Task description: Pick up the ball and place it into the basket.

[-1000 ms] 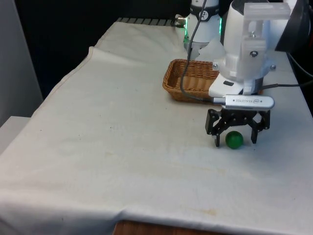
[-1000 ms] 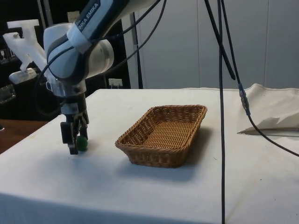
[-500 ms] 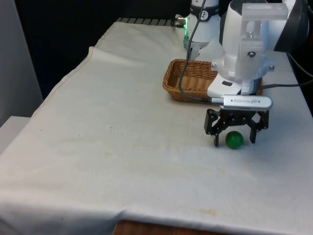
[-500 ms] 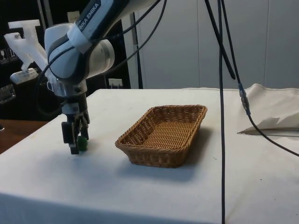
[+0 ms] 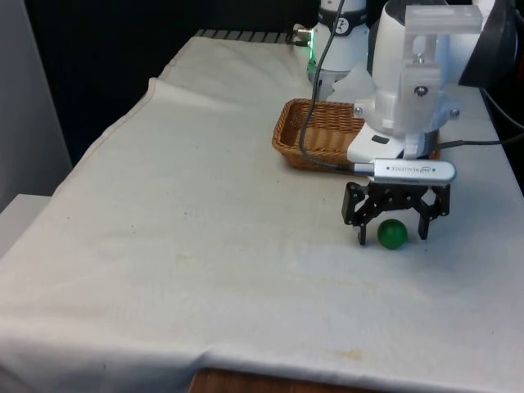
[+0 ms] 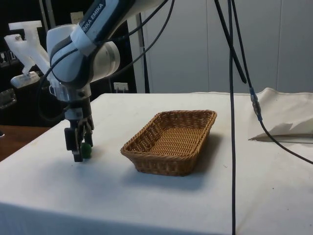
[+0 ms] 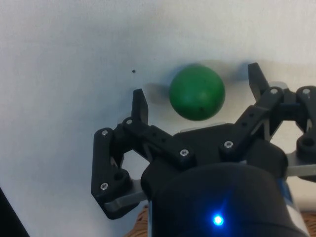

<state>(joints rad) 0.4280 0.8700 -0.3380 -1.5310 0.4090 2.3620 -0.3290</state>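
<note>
Your black two-finger claw (image 5: 394, 238) stands spread wide at cloth level, straddling the small green ball (image 5: 392, 233), which sits on the white tablecloth (image 5: 205, 213) just in front of the woven wicker basket (image 5: 315, 131). Neither fingertip (image 7: 139, 104) touches the ball. Centre the ball between the tips, stay low, then close gently so that it doesn't roll away.

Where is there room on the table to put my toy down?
The white cloth is bare across the front view's left, beside the basket. It is crowded near the open pincer straddling the green ball.
</note>
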